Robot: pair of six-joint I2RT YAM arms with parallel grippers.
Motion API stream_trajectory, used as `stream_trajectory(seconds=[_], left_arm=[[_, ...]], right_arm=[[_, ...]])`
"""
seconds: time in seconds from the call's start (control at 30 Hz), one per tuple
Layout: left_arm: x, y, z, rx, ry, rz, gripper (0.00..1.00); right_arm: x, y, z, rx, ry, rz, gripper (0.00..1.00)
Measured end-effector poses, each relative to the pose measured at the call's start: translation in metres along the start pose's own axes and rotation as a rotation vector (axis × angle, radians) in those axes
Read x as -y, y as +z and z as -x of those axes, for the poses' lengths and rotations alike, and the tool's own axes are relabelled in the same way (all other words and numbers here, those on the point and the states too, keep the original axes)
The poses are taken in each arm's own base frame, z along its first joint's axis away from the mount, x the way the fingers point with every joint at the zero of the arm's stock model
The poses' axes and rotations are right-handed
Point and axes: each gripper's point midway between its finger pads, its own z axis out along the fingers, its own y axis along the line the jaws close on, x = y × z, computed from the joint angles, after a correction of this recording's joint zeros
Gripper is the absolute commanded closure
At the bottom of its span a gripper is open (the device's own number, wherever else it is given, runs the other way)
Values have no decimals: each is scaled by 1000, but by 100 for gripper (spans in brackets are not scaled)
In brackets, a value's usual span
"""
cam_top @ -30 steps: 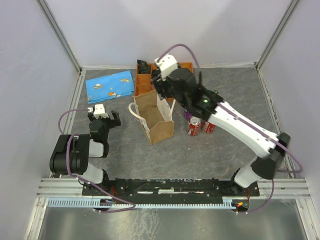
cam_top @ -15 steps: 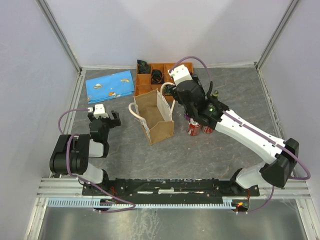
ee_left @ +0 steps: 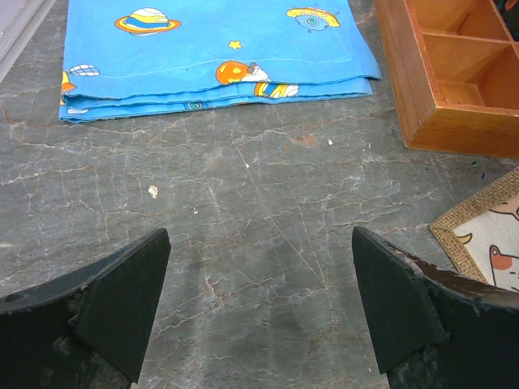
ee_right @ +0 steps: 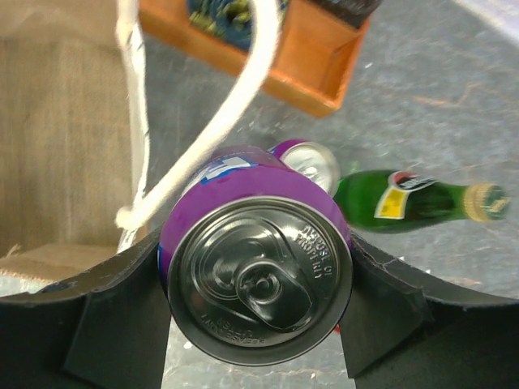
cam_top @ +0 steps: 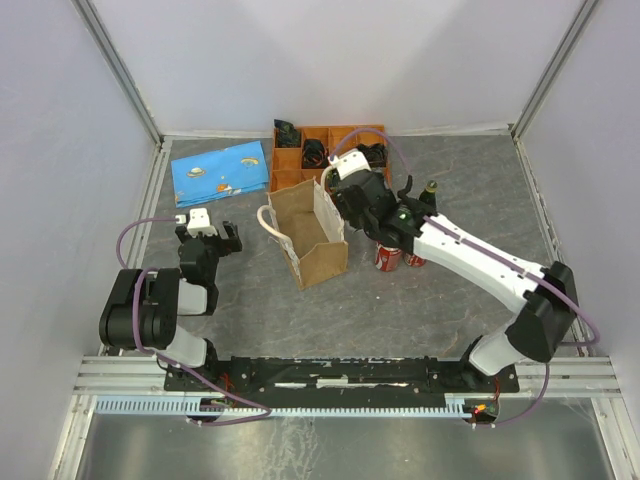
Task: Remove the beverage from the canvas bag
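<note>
The tan canvas bag stands upright mid-table, its top open. In the right wrist view its fabric wall is at the left and a cream handle loops across the can. My right gripper is just right of the bag and outside it. It is shut on a purple beverage can, a finger on each side, and holds it above the table. My left gripper is open and empty over bare table, left of the bag.
Two red cans stand right of the bag, under my right arm. A green bottle lies beyond them, next to another can top. An orange compartmented tray sits at the back. A folded blue cloth lies back left.
My right arm has swung from over the tray and the bag's back edge to the right and down, carrying the purple can beside the bag. The left arm has not moved.
</note>
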Motion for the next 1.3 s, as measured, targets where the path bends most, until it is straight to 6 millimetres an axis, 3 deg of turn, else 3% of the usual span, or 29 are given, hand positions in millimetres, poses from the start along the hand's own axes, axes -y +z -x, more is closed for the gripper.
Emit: stream_trajectory(seconds=[0.27,0.7,0.97,1.3], left_arm=[[0,0,0,0,0,0,1],[0,0,0,0,0,0,1],[0,0,0,0,0,0,1],[0,0,0,0,0,0,1]], right_arm=[[-48,16,-42,-158,-16,169,100],[-98,4,-54,-219,14,411,100],[-98,8,-54,-214,13,393,100],[-63,34,-59,-214,66,284,100]])
